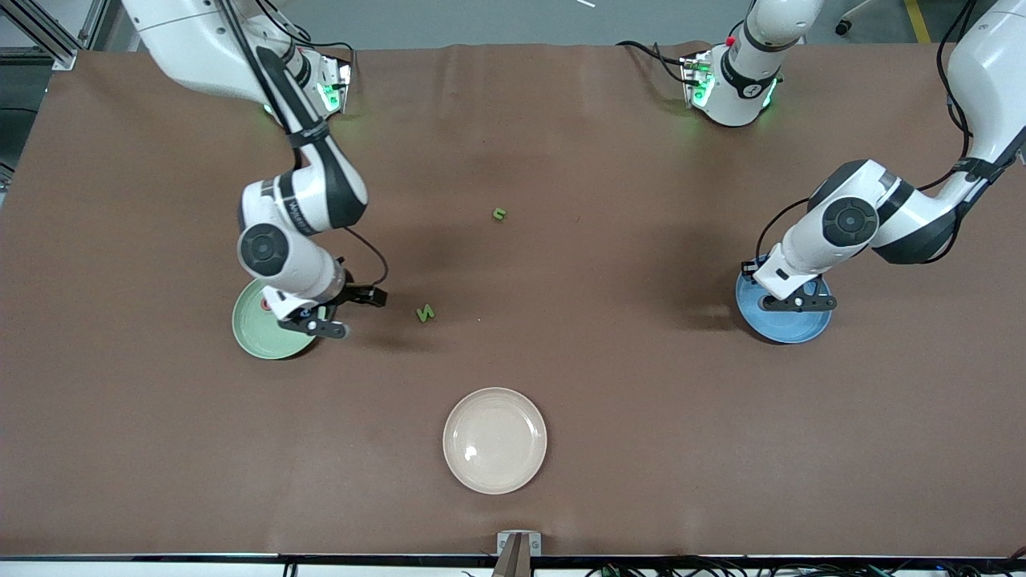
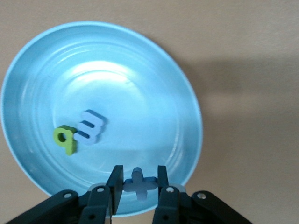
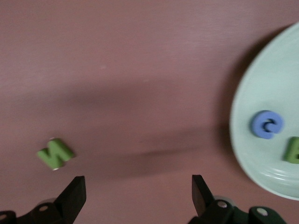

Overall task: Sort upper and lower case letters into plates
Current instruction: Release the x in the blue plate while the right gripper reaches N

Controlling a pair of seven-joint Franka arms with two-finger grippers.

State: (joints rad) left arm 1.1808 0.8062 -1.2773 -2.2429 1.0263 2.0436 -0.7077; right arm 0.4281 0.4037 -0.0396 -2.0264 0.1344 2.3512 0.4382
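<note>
sorting in progress. left gripper (image 2: 136, 186) hangs low over the blue plate (image 2: 154, 70), fingers nearly shut on a blue x (image 2: 138, 183); a green q (image 2: 65, 139) and a blue e-shaped letter (image 2: 90, 126) lie in that plate already. to finish well, judge that the x should drop inside the rim. right gripper (image 3: 138, 193), fingers spread wide and holding nothing, hovers beside the mint plate (image 3: 261, 154), which holds a blue c (image 3: 266, 124) and a green letter (image 3: 293, 150) cut off at the edge. green n (image 1: 425, 313) lies on the table nearby; another small green letter (image 1: 499, 214) lies farther from the front camera. cream plate (image 1: 494, 440) bare. no brand legible.
</note>
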